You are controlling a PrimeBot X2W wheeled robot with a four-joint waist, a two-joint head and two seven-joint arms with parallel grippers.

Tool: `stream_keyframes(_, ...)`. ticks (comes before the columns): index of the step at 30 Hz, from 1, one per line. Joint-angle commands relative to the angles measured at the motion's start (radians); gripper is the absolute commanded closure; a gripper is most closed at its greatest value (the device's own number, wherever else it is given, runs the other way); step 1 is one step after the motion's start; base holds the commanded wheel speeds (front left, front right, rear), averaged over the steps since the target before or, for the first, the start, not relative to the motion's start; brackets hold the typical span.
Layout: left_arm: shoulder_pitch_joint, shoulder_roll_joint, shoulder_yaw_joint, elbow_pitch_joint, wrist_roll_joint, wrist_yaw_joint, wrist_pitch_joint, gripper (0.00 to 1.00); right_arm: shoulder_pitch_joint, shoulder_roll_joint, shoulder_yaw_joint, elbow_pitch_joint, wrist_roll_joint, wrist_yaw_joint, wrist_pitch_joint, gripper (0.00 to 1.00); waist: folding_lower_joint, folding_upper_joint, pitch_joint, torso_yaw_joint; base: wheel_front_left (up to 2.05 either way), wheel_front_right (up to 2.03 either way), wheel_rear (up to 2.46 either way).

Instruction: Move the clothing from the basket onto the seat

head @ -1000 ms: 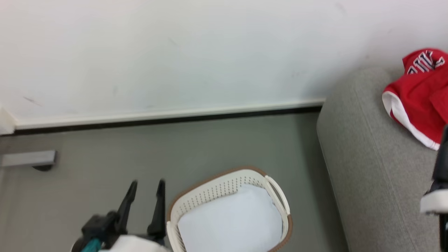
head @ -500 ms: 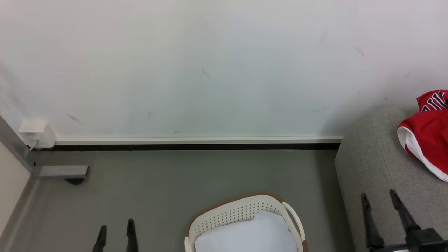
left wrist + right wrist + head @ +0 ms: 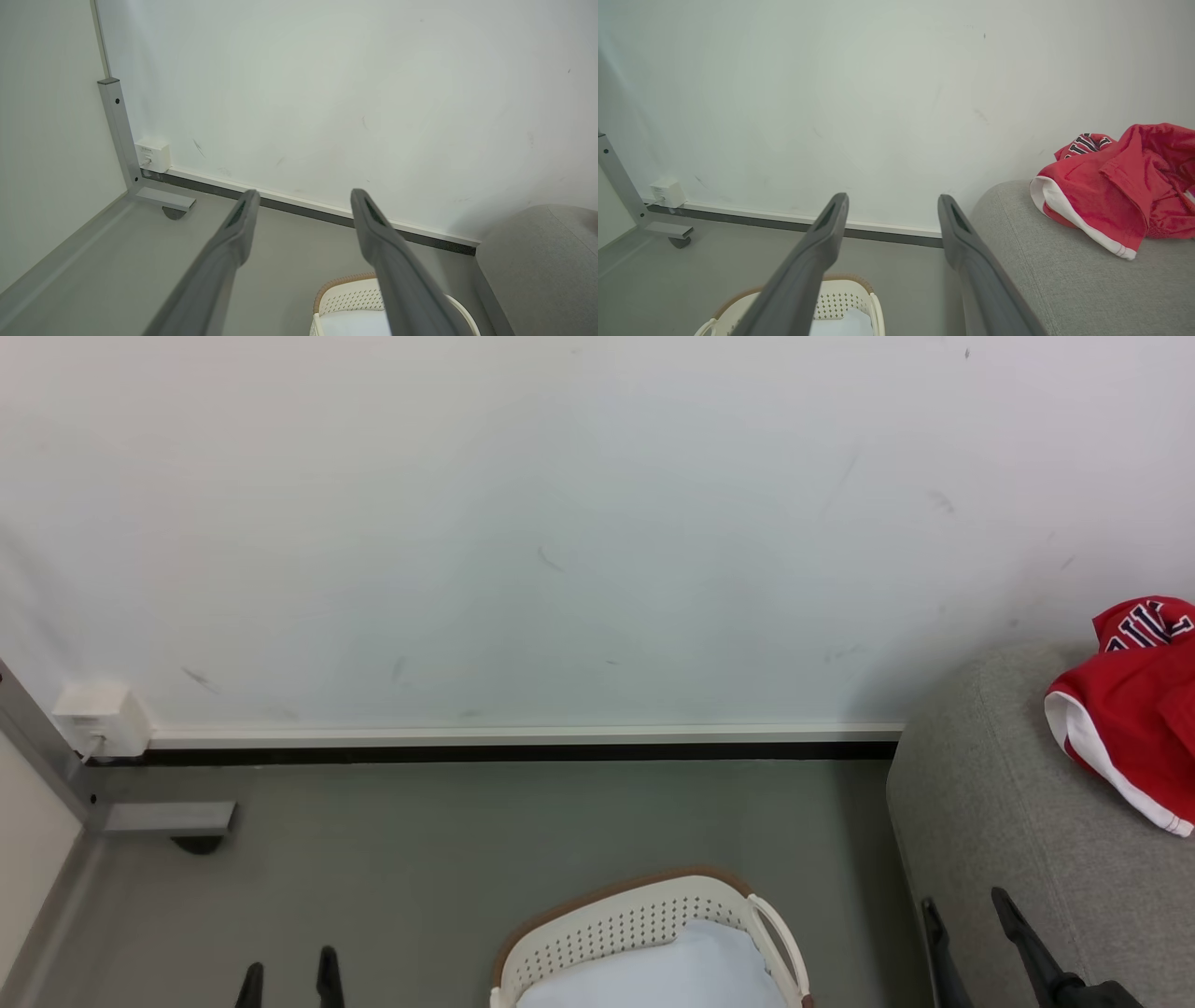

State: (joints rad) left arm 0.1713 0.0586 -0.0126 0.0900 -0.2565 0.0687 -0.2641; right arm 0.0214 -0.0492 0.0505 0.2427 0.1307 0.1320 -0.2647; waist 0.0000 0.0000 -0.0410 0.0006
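Note:
The red clothing (image 3: 1134, 709) (image 3: 1115, 191) with white trim lies crumpled on the grey seat (image 3: 1008, 821) (image 3: 1064, 275) (image 3: 542, 266) at the right. On the floor at the bottom of the head view stands the cream basket (image 3: 644, 933) (image 3: 345, 298) (image 3: 840, 303), with a white cloth (image 3: 663, 975) inside. My left gripper (image 3: 288, 973) (image 3: 301, 210) is open, left of the basket, with nothing between its fingers. Open and empty too, my right gripper (image 3: 966, 915) (image 3: 892, 214) hovers at the seat's near left edge, well short of the clothing.
A white wall (image 3: 560, 523) with a dark skirting strip (image 3: 504, 753) runs behind. At the left stand a grey metal frame foot with a caster (image 3: 168, 821) and a white wall box (image 3: 98, 719). Grey floor (image 3: 467, 859) lies between wall and basket.
The head camera has tilted up, so basket and seat sit lower in the picture. Both grippers now show lower, only their fingertips rising from the bottom edge. The clothing rests unmoved on the seat.

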Motion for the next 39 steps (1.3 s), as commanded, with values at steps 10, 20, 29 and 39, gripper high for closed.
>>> stream_keyframes(10, 0.022, -0.005, 0.024, 0.023, 0.052, -0.100, 0.000, 0.00, 0.014, -0.003, 0.018, 0.025, 0.022, -0.003, 0.001, 0.00, 0.0000, 0.0000, -0.013, -0.004, 0.00, 0.00, 0.00)
stream_keyframes(20, 0.020, -0.007, 0.024, 0.030, 0.049, -0.138, 0.000, 0.00, 0.012, -0.003, 0.025, 0.041, 0.025, -0.003, 0.001, 0.00, 0.0000, 0.0000, -0.013, -0.012, 0.00, 0.00, 0.00)
stream_keyframes(29, 0.018, -0.015, 0.010, 0.069, 0.050, -0.140, 0.001, 1.00, 0.012, 0.003, 0.029, 0.073, 0.022, 0.000, 0.000, 1.00, 0.0000, 0.0000, -0.013, -0.013, 0.00, 0.00, 0.00)
stream_keyframes(39, -0.018, -0.016, 0.024, 0.091, -0.117, -0.147, 0.048, 1.00, 0.000, -0.001, 0.014, 0.072, 0.202, 0.000, 0.040, 1.00, 0.0000, 0.0000, -0.009, -0.012, 0.00, 0.00, 0.00)
